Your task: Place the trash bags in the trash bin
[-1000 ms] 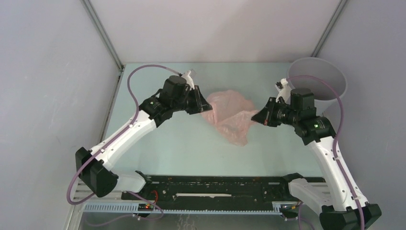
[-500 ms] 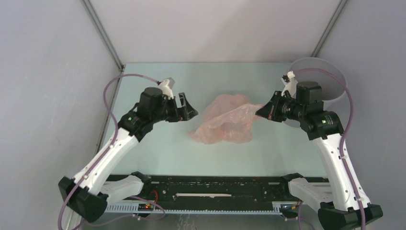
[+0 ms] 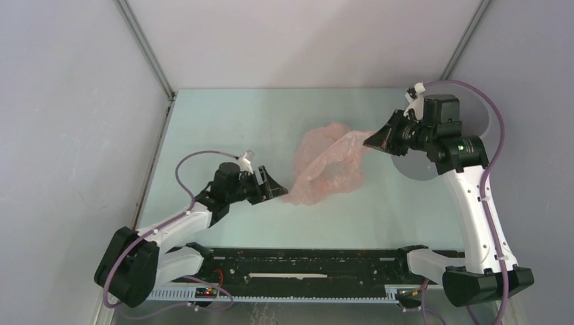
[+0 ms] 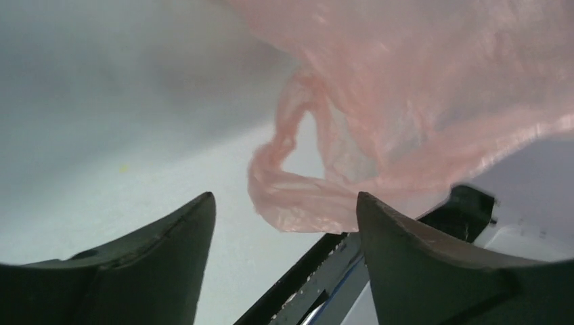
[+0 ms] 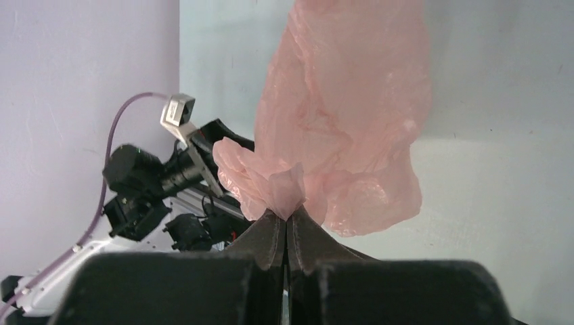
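Observation:
The pale-pink trash bag hangs stretched in mid-table, one corner pinched in my right gripper, which is shut on it. In the right wrist view the film bunches at the closed tips of the gripper and the bag drapes away below. My left gripper stands open, low near the bag's near-left end and holding nothing. In the left wrist view a loop of the bag dangles just beyond the gripper. The light-grey trash bin stands at the far right, largely hidden behind the right arm.
Grey enclosure walls close in the left, back and right sides. A black rail runs along the near edge between the arm bases. The left arm and its purple cable show in the right wrist view.
The left gripper opened, let go of the bag and pulled back toward the near left. The right arm lifted its corner of the bag back toward the bin, stretching the bag.

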